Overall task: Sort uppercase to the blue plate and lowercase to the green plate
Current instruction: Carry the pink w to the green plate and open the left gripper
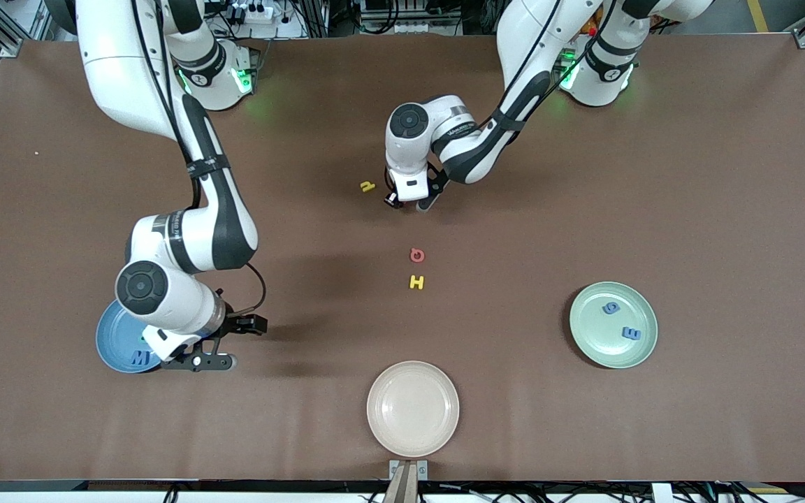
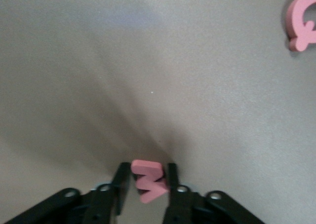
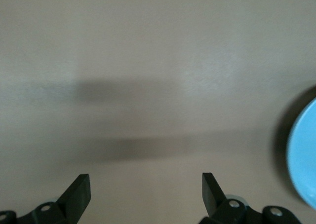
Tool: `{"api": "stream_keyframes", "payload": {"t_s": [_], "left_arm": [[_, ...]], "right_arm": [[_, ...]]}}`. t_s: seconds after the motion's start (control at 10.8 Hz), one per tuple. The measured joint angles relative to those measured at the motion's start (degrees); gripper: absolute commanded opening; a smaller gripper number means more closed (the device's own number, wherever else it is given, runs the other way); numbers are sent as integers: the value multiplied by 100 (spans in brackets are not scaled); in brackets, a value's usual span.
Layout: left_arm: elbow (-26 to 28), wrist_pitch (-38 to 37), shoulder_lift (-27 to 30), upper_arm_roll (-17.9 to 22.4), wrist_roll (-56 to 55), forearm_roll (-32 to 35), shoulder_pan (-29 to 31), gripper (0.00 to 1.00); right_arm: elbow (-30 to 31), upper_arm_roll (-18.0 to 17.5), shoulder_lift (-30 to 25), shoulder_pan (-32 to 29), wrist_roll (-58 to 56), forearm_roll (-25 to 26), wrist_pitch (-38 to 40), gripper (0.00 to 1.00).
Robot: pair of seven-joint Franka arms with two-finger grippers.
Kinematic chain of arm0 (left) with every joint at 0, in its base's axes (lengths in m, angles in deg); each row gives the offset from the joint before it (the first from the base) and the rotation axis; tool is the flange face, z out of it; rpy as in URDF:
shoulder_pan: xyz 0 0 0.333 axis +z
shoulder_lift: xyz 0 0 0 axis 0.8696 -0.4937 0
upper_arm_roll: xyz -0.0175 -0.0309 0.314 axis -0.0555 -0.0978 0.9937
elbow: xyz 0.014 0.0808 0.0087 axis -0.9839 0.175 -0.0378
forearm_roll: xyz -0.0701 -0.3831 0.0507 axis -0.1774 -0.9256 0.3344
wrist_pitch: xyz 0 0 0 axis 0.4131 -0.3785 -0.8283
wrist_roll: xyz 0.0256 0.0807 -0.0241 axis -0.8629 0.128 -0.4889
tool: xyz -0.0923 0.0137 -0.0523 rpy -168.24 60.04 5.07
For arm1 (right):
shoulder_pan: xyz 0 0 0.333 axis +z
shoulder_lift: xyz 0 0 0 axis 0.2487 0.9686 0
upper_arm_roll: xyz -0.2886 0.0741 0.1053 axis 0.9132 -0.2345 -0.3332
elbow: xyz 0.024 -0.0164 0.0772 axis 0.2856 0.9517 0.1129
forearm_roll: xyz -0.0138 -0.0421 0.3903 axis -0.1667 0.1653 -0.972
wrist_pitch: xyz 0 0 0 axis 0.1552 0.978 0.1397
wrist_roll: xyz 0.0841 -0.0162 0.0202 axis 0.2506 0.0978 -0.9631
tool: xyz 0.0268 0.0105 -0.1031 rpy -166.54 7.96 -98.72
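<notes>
Gripping: left gripper [image 2: 149,184] pinches red w [image 2: 148,179], low over table centre.
Right gripper [image 3: 146,189]: jaws wide, empty, beside blue plate [image 1: 114,342].
Clock: red Q [image 1: 416,255] at 6 o'clock of left gripper; yellow h [image 1: 367,186] at 9.
Green plate [image 1: 588,339]: blue g [image 1: 611,307], blue m [image 1: 631,334].

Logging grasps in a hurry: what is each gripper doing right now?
Left gripper: shut on the red w, down at the table.
Right gripper: open, empty, beside the blue plate.
</notes>
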Motion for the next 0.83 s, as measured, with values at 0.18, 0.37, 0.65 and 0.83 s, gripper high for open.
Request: {"api": "stream_keyframes", "payload": {"t_s": [0.18, 0.37, 0.65, 0.83], "left_arm": [[-1, 1, 0, -5, 0, 39, 18, 0], [-30, 7, 27, -5, 63, 193, 177, 0], [-96, -284, 479, -105, 1052, 218, 1037, 0], [-100, -671, 856, -212, 2156, 218, 1821, 0]], "right_arm": [[-4, -6, 29, 318, 346, 0, -128, 100], [-3, -4, 48, 463, 419, 0, -161, 100], [-6, 22, 54, 455, 436, 0, -167, 100], [-8, -11, 67, 600, 1115, -17, -342, 100]]}}
